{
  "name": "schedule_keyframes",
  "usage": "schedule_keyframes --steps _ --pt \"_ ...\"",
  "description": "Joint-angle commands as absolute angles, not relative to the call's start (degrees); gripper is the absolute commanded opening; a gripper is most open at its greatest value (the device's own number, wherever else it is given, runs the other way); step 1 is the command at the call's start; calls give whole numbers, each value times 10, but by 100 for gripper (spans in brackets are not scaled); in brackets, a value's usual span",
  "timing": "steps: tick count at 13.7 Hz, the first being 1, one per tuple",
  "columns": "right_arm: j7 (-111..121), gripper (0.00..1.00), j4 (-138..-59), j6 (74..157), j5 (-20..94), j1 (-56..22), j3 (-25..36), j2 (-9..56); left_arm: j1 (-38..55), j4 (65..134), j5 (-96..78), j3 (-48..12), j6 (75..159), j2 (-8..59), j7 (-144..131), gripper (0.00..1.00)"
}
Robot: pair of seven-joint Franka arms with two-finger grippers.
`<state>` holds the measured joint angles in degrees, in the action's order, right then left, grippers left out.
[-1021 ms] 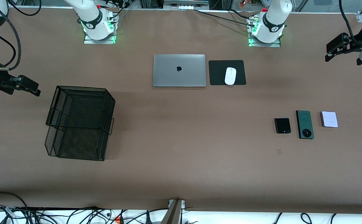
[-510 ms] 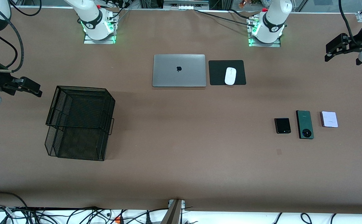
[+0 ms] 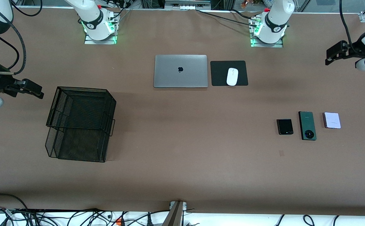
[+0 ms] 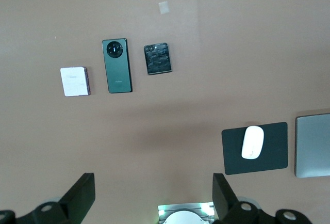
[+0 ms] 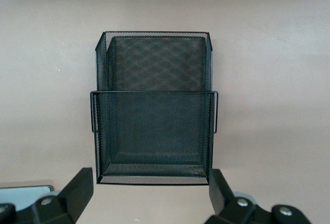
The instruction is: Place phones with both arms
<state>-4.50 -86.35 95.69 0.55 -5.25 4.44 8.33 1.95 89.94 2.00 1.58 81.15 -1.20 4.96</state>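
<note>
My left gripper hangs wide open and empty over the left arm's end of the table, while my right gripper, also open and empty, waits beside the black mesh tray. The black phone, green phone and lilac-white phone lie flat in a row, nearer the front camera than my left gripper. The green phone's long axis points toward that camera, with bare table around all three.
</note>
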Motion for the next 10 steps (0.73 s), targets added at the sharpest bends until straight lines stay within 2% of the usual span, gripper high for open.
schedule_keyframes --steps 1,4,10 --pt "-42 99 -873 962 1 -49 41 76 7 938 17 17 859 3 59 100" --pt "-41 99 -875 963 2 -49 41 76 6 987 33 17 923 33 58 100" --pt "-41 99 -880 967 2 -49 41 76 1 997 33 17 1013 131 57 100"
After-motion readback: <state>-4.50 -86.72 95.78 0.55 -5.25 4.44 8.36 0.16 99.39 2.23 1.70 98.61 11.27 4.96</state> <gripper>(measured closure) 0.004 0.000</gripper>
